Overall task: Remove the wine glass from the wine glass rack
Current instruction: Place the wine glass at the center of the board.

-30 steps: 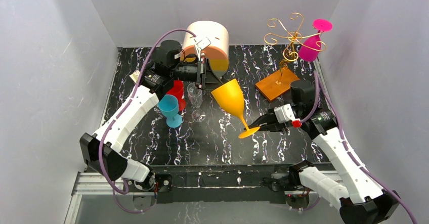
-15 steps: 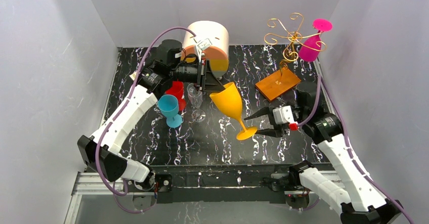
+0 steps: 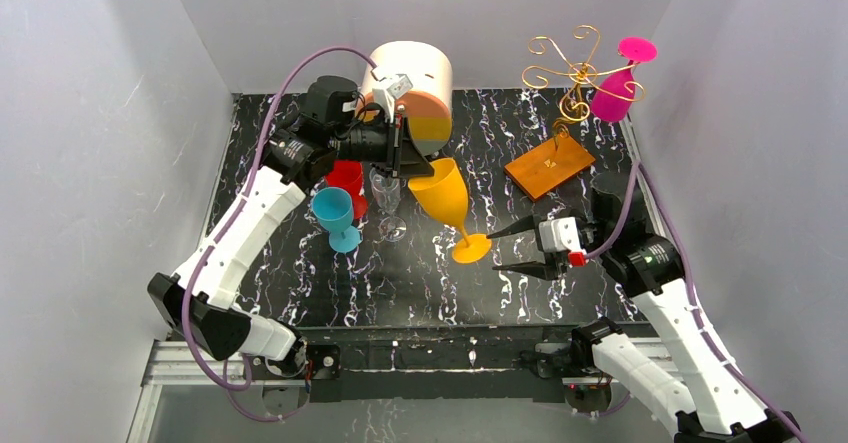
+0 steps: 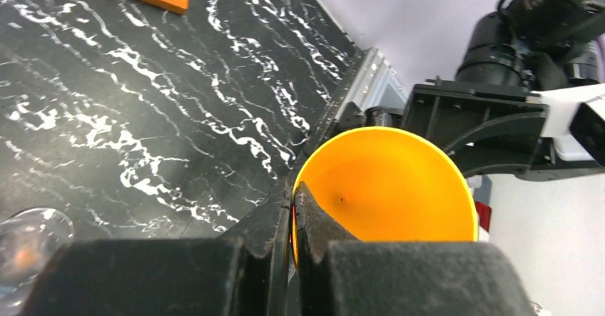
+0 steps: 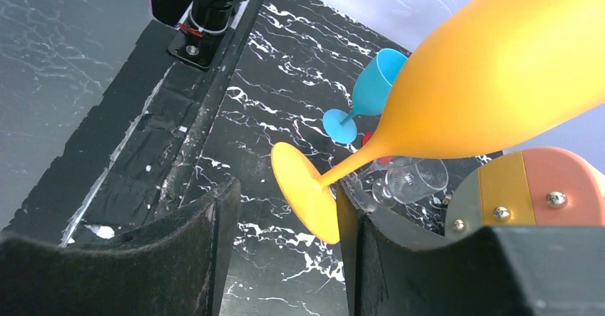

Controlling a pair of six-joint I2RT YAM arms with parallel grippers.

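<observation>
A yellow wine glass (image 3: 440, 191) hangs tilted above the table, and my left gripper (image 3: 408, 158) is shut on its rim. In the left wrist view the jaws (image 4: 292, 196) pinch the wall of the yellow bowl (image 4: 399, 187). My right gripper (image 3: 500, 250) stands open just right of the glass's foot (image 3: 470, 248). In the right wrist view that foot (image 5: 303, 191) floats between the spread fingers (image 5: 207, 223), close to the right one. The gold wire wine glass rack (image 3: 572, 73) stands at the back right, and a pink wine glass (image 3: 612, 93) hangs from it.
A blue glass (image 3: 335, 213), a red glass (image 3: 348, 178) and a clear glass (image 3: 386, 198) stand close together under my left arm. A round cream-and-orange box (image 3: 410, 83) sits at the back. The rack's orange wooden base (image 3: 547, 166) lies near my right arm.
My right gripper has opened and let go of the yellow glass's foot. The left gripper has kept its hold and shifted the glass slightly left and back.
</observation>
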